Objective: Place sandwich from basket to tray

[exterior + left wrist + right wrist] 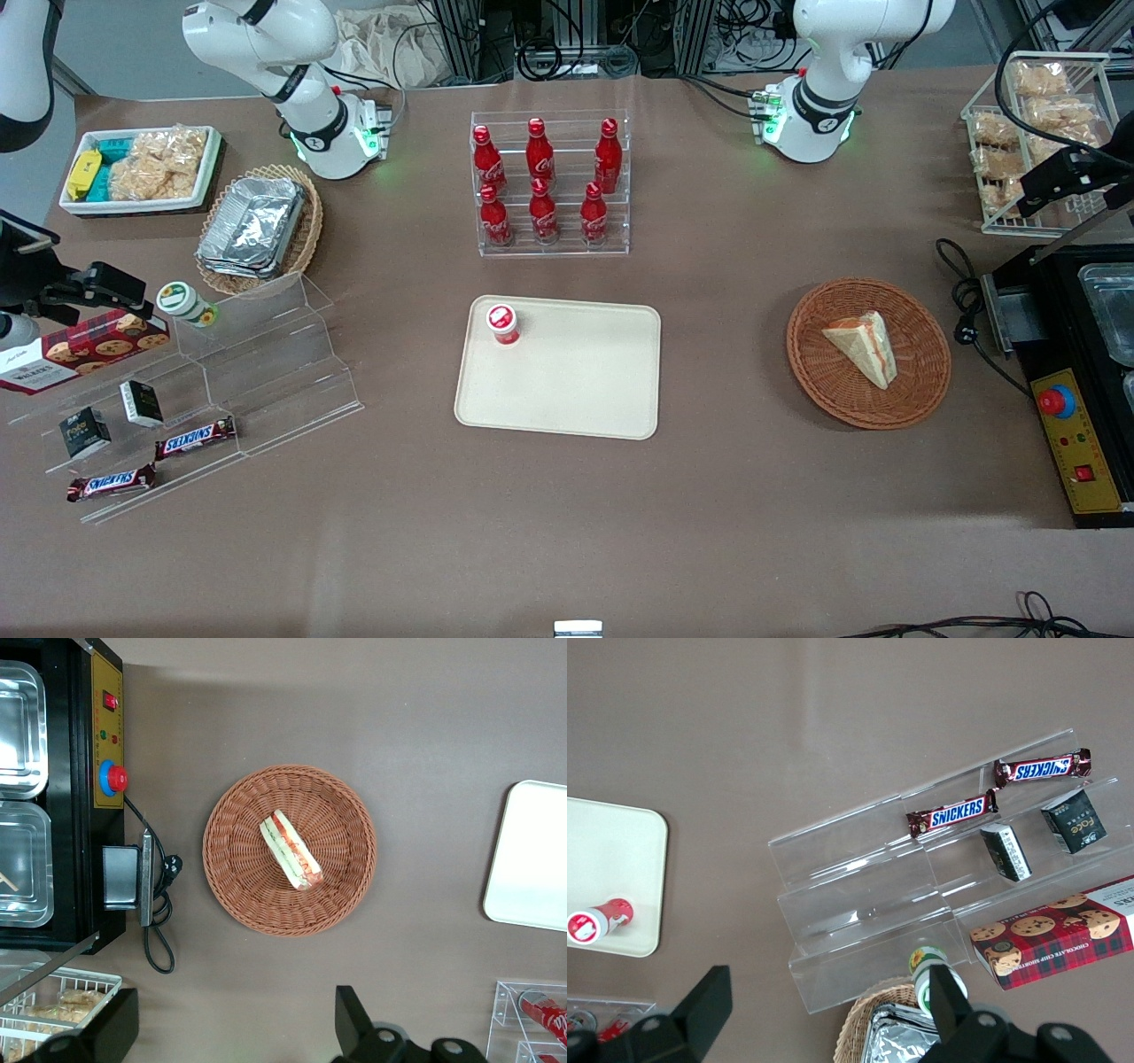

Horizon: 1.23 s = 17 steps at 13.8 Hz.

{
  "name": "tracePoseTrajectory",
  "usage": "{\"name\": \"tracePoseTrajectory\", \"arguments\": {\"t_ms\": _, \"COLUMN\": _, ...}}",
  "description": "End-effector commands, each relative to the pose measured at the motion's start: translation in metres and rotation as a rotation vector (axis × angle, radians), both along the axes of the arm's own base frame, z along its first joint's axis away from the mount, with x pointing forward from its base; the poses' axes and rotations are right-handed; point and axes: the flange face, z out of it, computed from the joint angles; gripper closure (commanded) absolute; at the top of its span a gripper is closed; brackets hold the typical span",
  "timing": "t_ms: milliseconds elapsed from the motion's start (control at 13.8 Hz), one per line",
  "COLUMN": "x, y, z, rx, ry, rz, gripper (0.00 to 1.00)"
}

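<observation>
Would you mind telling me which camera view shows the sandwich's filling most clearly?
The left wrist view: the gripper hangs open above the table beside the basket, looking straight down on the sandwich, its red and green cut edge facing up. The front view shows mostly pale bread with a thin orange edge. The right wrist view misses it.

Left arm's gripper held high above the table, pointing straight down, its two black fingers spread wide apart.

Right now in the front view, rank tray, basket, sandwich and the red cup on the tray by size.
1. tray
2. basket
3. sandwich
4. red cup
Gripper sits above the table, toward the working arm's end.
</observation>
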Motion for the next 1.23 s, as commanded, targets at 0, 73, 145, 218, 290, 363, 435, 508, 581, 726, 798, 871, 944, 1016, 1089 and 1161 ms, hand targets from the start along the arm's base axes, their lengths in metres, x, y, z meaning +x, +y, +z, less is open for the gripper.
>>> {"name": "tracePoseTrajectory", "arguments": {"t_ms": 0, "x": -0.002, "y": 0.0, "z": 0.007, "rx": -0.01, "ry": 0.012, "rz": -0.015, "gripper": 0.0}}
{"name": "tracePoseTrajectory", "arguments": {"t_ms": 73, "x": 0.0, "y": 0.001, "z": 0.006, "rx": -0.016, "ry": 0.012, "rz": -0.012, "gripper": 0.0}}
{"name": "tracePoseTrajectory", "arguments": {"t_ms": 145, "x": 0.002, "y": 0.002, "z": 0.005, "rx": -0.006, "ry": 0.014, "rz": -0.012, "gripper": 0.0}}
{"name": "tracePoseTrajectory", "arguments": {"t_ms": 218, "x": 0.004, "y": 0.004, "z": 0.002, "rx": -0.001, "ry": 0.012, "rz": -0.008, "gripper": 0.0}}
{"name": "tracePoseTrajectory", "arguments": {"t_ms": 290, "x": 0.006, "y": 0.005, "z": -0.001, "rx": -0.015, "ry": 0.018, "rz": 0.002, "gripper": 0.0}}
{"name": "tracePoseTrajectory", "arguments": {"t_ms": 363, "x": 0.005, "y": 0.007, "z": -0.003, "rx": -0.015, "ry": 0.024, "rz": 0.002, "gripper": 0.0}}
{"name": "tracePoseTrajectory", "arguments": {"t_ms": 435, "x": 0.007, "y": 0.008, "z": -0.006, "rx": -0.016, "ry": 0.031, "rz": 0.003, "gripper": 0.0}}
{"name": "tracePoseTrajectory", "arguments": {"t_ms": 508, "x": 0.012, "y": 0.008, "z": -0.014, "rx": -0.016, "ry": 0.048, "rz": 0.008, "gripper": 0.0}}
{"name": "tracePoseTrajectory", "arguments": {"t_ms": 581, "x": 0.017, "y": 0.007, "z": -0.023, "rx": -0.014, "ry": 0.065, "rz": 0.016, "gripper": 0.0}}
{"name": "tracePoseTrajectory", "arguments": {"t_ms": 726, "x": 0.028, "y": 0.009, "z": -0.045, "rx": -0.004, "ry": 0.101, "rz": 0.018, "gripper": 0.0}}
{"name": "tracePoseTrajectory", "arguments": {"t_ms": 798, "x": 0.035, "y": 0.013, "z": -0.056, "rx": -0.003, "ry": 0.109, "rz": 0.03, "gripper": 0.0}}
{"name": "tracePoseTrajectory", "arguments": {"t_ms": 871, "x": 0.04, "y": 0.018, "z": -0.066, "rx": -0.003, "ry": 0.11, "rz": 0.062, "gripper": 0.0}}
{"name": "tracePoseTrajectory", "arguments": {"t_ms": 944, "x": 0.045, "y": 0.018, "z": -0.078, "rx": -0.005, "ry": 0.108, "rz": 0.1, "gripper": 0.0}}
{"name": "tracePoseTrajectory", "arguments": {"t_ms": 1016, "x": 0.048, "y": 0.018, "z": -0.092, "rx": -0.008, "ry": 0.1, "rz": 0.144, "gripper": 0.0}}
{"name": "tracePoseTrajectory", "arguments": {"t_ms": 1089, "x": 0.049, "y": 0.018, "z": -0.109, "rx": -0.011, "ry": 0.097, "rz": 0.189, "gripper": 0.0}}
{"name": "tracePoseTrajectory", "arguments": {"t_ms": 1161, "x": 0.049, "y": 0.017, "z": -0.127, "rx": -0.013, "ry": 0.095, "rz": 0.236, "gripper": 0.0}}
